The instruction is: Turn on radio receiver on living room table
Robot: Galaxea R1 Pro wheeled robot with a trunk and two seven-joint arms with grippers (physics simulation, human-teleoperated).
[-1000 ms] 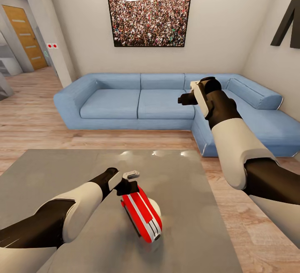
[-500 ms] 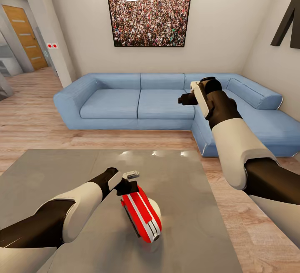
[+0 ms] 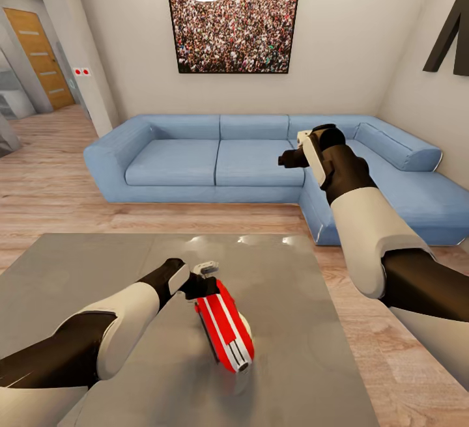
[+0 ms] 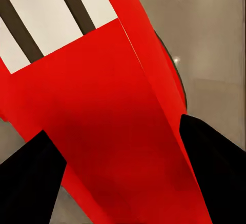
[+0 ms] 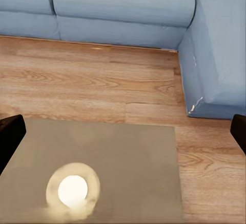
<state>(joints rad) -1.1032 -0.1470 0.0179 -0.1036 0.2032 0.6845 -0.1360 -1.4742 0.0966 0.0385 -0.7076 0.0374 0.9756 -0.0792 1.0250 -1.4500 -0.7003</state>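
Radio receiver (image 3: 227,331) stands tilted on edge on the grey table (image 3: 293,323) — its red body lies between the left gripper (image 3: 203,278) fingers (image 4: 31,183), jaws apart astride it. Left arm reaches low across the table; right gripper (image 3: 291,155) is raised before the blue sofa (image 3: 195,160), jaws apart.

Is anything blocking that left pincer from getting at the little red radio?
Nothing visible does. The left pincer is right at the far end of the radio on the grey table, and the wrist view shows its dark fingers on either side of the red body.
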